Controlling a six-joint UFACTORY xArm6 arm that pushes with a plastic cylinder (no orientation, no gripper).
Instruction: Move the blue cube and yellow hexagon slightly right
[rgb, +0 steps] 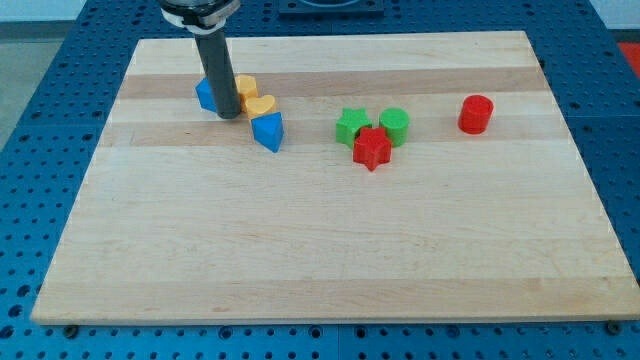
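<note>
- We are looking at a pale wooden board (330, 250) lying on a blue perforated table (40, 120).
- Our rod is standing upright at the far left of the board, and my tip (228, 115) is resting on the wood there.
- The blue cube (207, 94) is sitting just left of the rod, touching it as far as we can tell, with part of it hiding behind the rod.
- The yellow hexagon (246, 87) is sitting just right of the rod, also partly covered by it, so my tip is standing just on the near side of these two blocks.
- A yellow heart (261, 105) is lying just near of the hexagon and touching it.
- A second blue block (268, 130), wedge-like in shape, is sitting right against the near side of the heart.
- Further right, a green star (351, 126), a green cylinder (394, 125) and a red star (372, 148) are crowding together, the red star nearest to us.
- A red cylinder (476, 114) is standing alone, well apart on the right.
- We are carrying no pincer; the arm is ending in the plain rod.
</note>
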